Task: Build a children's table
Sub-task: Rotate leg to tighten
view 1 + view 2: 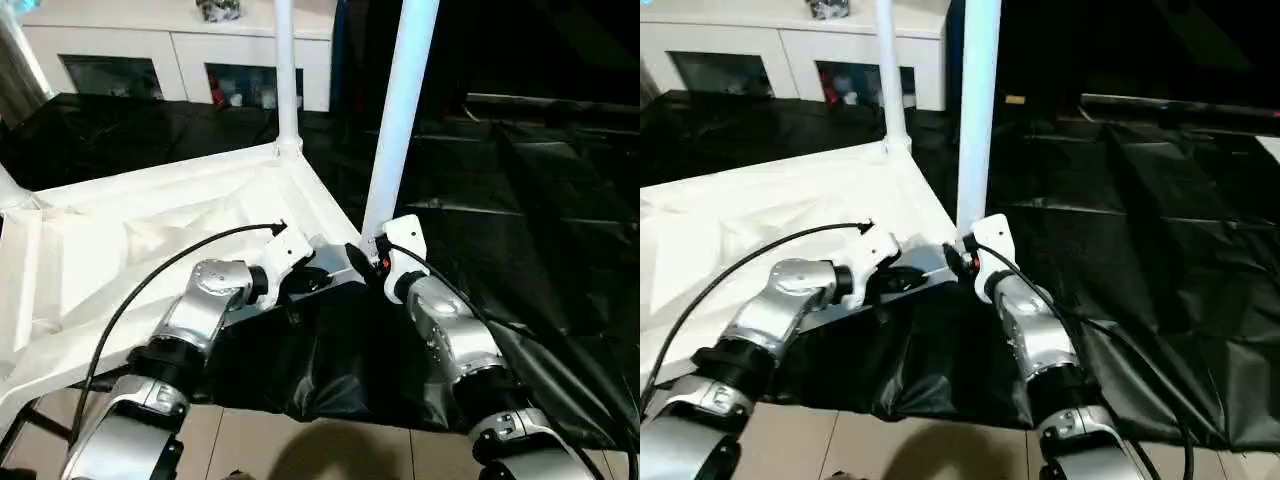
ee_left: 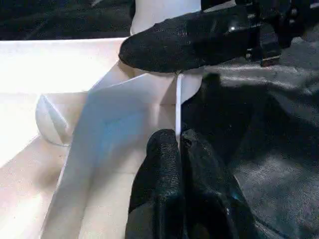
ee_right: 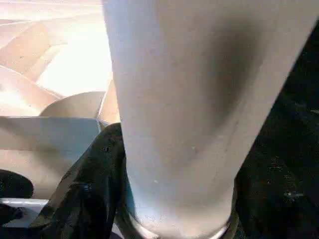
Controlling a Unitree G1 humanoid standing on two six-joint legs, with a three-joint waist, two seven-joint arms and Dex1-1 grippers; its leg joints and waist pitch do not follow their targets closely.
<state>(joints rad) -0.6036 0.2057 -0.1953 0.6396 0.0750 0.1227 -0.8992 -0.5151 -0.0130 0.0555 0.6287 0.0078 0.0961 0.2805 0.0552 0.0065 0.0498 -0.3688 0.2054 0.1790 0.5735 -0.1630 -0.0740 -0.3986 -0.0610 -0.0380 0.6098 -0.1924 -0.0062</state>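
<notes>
While left gripper (image 2: 177,149) pinches tabletop (image 1: 150,240) rim, right gripper (image 1: 368,262) seemingly grips leg (image 1: 400,120).

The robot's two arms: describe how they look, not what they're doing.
Both forearms are silver metal, built of rounded segments with dark bands at the joints. Each wrist ends in a white block-shaped housing; the right one shows a small red mark. The left gripper and right gripper have thick, rounded black fingers. A thin black cable loops along each arm.
</notes>
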